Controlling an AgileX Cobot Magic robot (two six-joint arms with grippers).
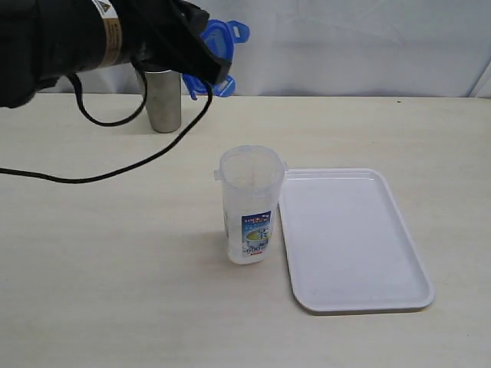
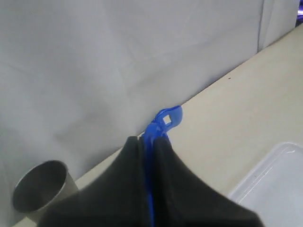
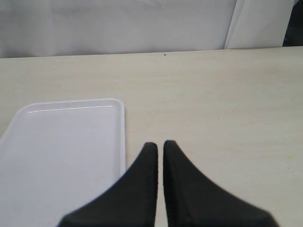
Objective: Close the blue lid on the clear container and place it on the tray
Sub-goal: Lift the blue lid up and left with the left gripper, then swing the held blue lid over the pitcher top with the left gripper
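Although the blue lid (image 1: 227,34) is up off the bench (image 1: 115,268), clamped edge-on between the fingers of the left hand (image 2: 147,142), I'd say the job is only in its first part. The lid is not yet on the clear container (image 1: 249,207), and the container is not on the tray (image 1: 349,245). The container stands upright and open-mouthed on the bench, right against the tray's left rim; whether it touches, I can't tell. Nothing stands on the tray. The lid hangs high at the back, above and a little right of the steel cup (image 1: 163,103), well apart from the container and up to the left of its mouth. What's left, by my reckoning, is carrying it across, seating and snapping it, then moving the container over. The right hand (image 3: 159,145) has its fingers pressed together on nothing, well above the bench.
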